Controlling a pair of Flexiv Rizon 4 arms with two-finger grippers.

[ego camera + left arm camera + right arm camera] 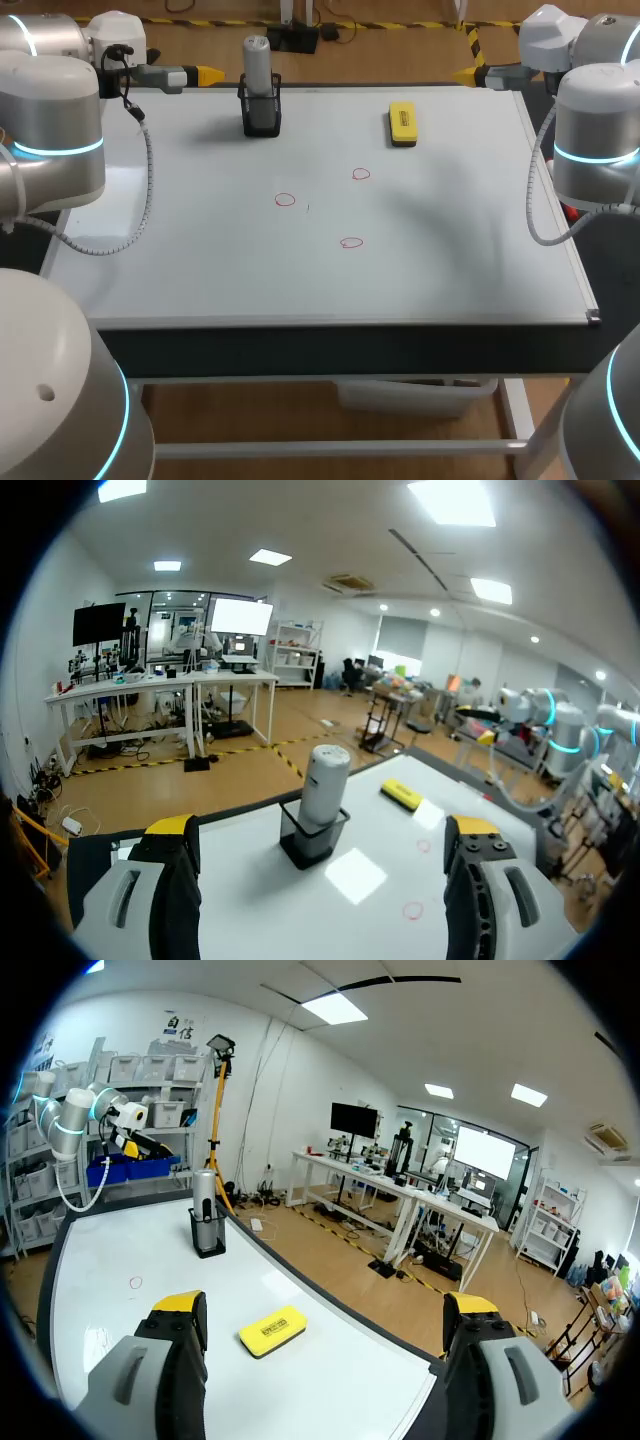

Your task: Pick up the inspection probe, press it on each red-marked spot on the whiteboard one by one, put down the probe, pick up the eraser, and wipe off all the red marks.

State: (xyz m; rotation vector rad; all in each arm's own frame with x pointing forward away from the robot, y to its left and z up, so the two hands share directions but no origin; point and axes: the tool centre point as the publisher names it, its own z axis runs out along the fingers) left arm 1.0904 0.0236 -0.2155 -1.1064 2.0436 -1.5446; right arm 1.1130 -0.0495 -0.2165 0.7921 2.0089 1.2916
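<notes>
White and glossy, the whiteboard (pixel 200 270) covers nearly the whole tabletop, with a pale rim around it and the table's dark edge (pixel 350 345) along the front. The left arm (pixel 55 130) comes in at the board's far left corner and the right arm (pixel 595 140) at its far right corner. The left gripper (pixel 320 828) has its fingers spread wide with nothing held, and the right gripper (pixel 325 1305) is spread the same way. Near the far edge, left of centre, a black holder (pixel 261 112) stands with the grey inspection probe (pixel 258 65) upright in it. The yellow eraser (pixel 402 123) lies flat to the holder's right, well apart from it. Three small red marks, drawn as rings, sit apart around the board's middle: one to the left (pixel 285 200), one nearer the eraser (pixel 361 174), one nearest the front (pixel 351 242).
</notes>
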